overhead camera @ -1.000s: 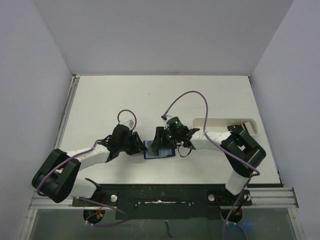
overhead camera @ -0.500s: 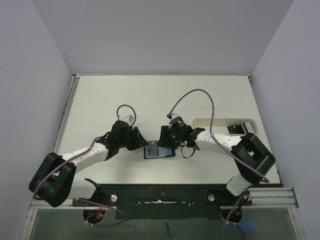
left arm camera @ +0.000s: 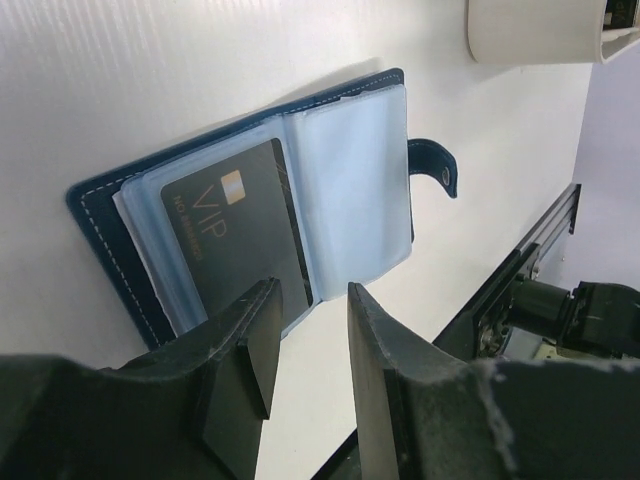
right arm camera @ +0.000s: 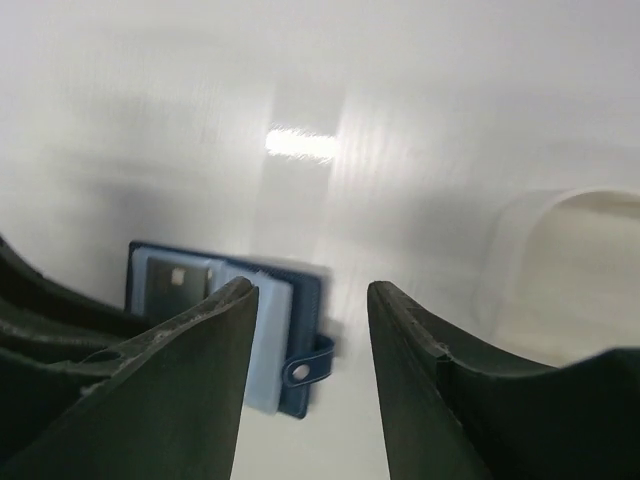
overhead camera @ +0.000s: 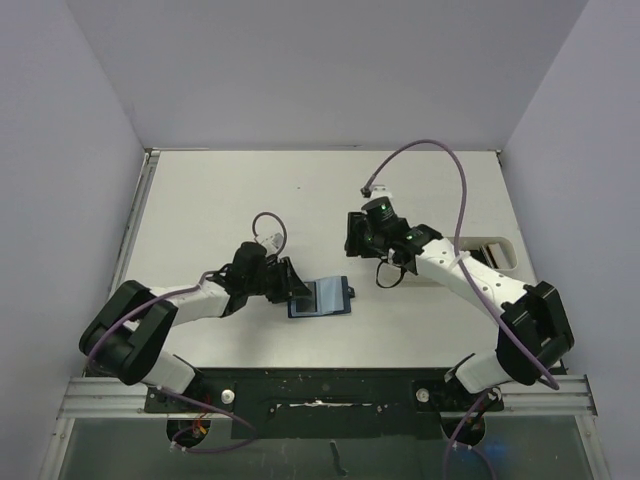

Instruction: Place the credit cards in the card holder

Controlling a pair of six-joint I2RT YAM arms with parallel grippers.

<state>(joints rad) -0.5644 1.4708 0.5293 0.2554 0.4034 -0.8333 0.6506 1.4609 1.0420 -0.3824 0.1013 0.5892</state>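
Observation:
The navy card holder [overhead camera: 322, 298] lies open on the table, its strap pointing right. A dark grey credit card [left arm camera: 240, 240] marked VIP sits in the holder's left light-blue pocket [left arm camera: 150, 235]. My left gripper [overhead camera: 293, 285] is low at the holder's left edge, open, with part of the holder showing between the fingers [left arm camera: 312, 292]. My right gripper [overhead camera: 355, 236] hangs open and empty above the table, behind and to the right of the holder. The holder [right arm camera: 255, 320] shows below its fingers [right arm camera: 310, 290].
A long white tray [overhead camera: 505, 252] stands at the right, partly hidden by the right arm, with a card end [overhead camera: 490, 248] showing in it. The tray [left arm camera: 540, 25] also shows beyond the holder. The table's front rail [overhead camera: 320, 385] runs near the arm bases.
My right gripper has lifted off the card holder and pulled back a little to the right. A dark card now lies uncovered in the left pocket. The left gripper has stayed by the holder's left edge.

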